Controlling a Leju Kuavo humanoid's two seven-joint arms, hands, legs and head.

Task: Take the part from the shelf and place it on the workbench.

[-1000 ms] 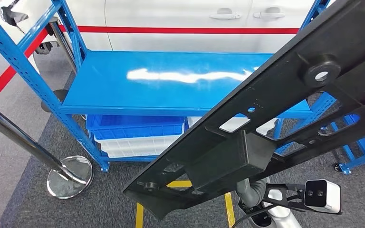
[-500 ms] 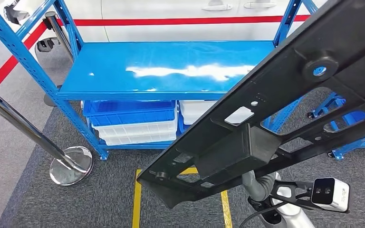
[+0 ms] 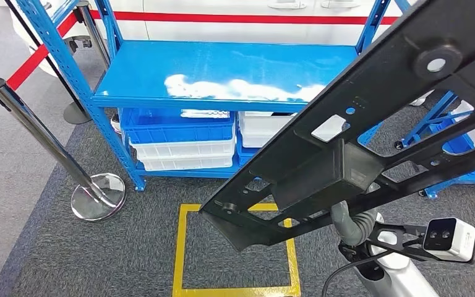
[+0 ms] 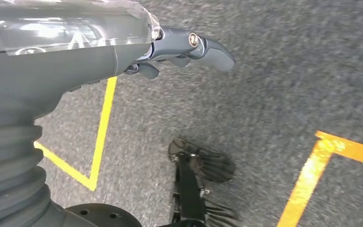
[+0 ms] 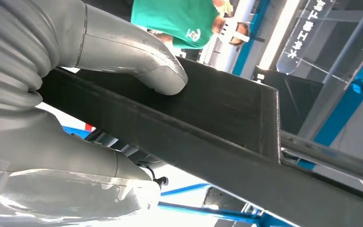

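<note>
Before the blue shelf (image 3: pixel 222 74), the right hand (image 5: pixel 123 61) grips the long black part (image 3: pixel 359 142) slanting diagonally; left hand (image 4: pixel 189 47) empty, fingers loosely extended.

The black part (image 3: pixel 371 142) in my grey right hand (image 5: pixel 75 94) crosses a bright blue shelf (image 3: pixel 222 74) stacked with blue and white bins (image 3: pixel 182 139). Yellow tape lines (image 3: pixel 179 247) mark the speckled dark grey carpet (image 3: pixel 68 260), beside a chrome post (image 3: pixel 49 142). A red stripe (image 3: pixel 253 17) runs along the white car (image 3: pixel 222 31) behind. My left hand (image 4: pixel 75 52) is grey, with darker fingers (image 4: pixel 208 47).
</note>
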